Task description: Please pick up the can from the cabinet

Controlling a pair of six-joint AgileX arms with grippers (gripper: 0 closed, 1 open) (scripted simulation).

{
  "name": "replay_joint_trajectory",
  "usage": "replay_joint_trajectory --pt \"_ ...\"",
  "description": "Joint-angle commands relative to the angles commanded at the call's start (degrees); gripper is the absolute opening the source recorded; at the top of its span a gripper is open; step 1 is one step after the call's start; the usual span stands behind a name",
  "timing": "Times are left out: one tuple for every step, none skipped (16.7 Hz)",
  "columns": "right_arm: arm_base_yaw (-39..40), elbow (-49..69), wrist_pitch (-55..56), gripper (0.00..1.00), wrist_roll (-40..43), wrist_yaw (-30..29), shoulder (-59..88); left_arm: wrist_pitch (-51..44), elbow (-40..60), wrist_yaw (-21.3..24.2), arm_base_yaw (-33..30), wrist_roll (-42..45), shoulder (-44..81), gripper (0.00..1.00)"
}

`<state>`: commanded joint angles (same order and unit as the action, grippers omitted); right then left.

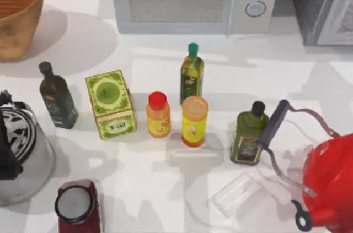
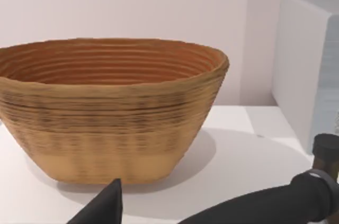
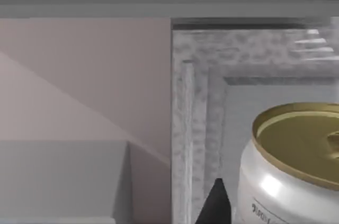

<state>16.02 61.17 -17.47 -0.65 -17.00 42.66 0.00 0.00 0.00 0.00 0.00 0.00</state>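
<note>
The right gripper was close beside the can, by the cabinet, probably to grasp it; its opening I cannot tell

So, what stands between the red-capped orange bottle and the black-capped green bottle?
The yellow canister with the orange lid stands between them, apart from both, as the top view shows.

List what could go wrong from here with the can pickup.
The can sits close beside the cabinet's framed door panel, so a finger could strike the frame. The can looks smooth and glossy, so it might slip. Pulling back over the crowded table, it may knock the red kettle.
</note>
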Motion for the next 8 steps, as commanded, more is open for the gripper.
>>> replay_joint_trajectory --pt "-0.86 -2.55 1.00 0.00 0.04 0.90 -2.45 0.00 0.00 0.00 0.00 0.00 0.00 1.00" --pt "-1.71 -5.23 2.00 0.00 0.09 1.83 -4.68 0.00 0.00 0.00 0.00 0.00 0.00 1.00" --pt "-2.56 -8.22 3.00 0.00 0.14 2.81 -6.68 0.00 0.00 0.00 0.00 0.00 0.00 1.00" --pt "-3.42 -11.64 3.99 0.00 0.20 3.85 -8.54 0.00 0.00 0.00 0.00 0.00 0.00 1.00" --pt "-4.22 -15.45 4.92 0.00 0.26 4.83 -10.67 0.00 0.00 0.00 0.00 0.00 0.00 1.00" --pt "-4.98 -19.59 5.80 0.00 0.31 5.77 -13.11 0.00 0.00 0.00 0.00 0.00 0.00 1.00" --pt "-5.73 -24.08 6.66 0.00 0.36 6.67 -15.86 0.00 0.00 0.00 0.00 0.00 0.00 1.00" --pt "-6.51 -28.94 7.54 0.00 0.40 7.57 -18.97 0.00 0.00 0.00 0.00 0.00 0.00 1.00"
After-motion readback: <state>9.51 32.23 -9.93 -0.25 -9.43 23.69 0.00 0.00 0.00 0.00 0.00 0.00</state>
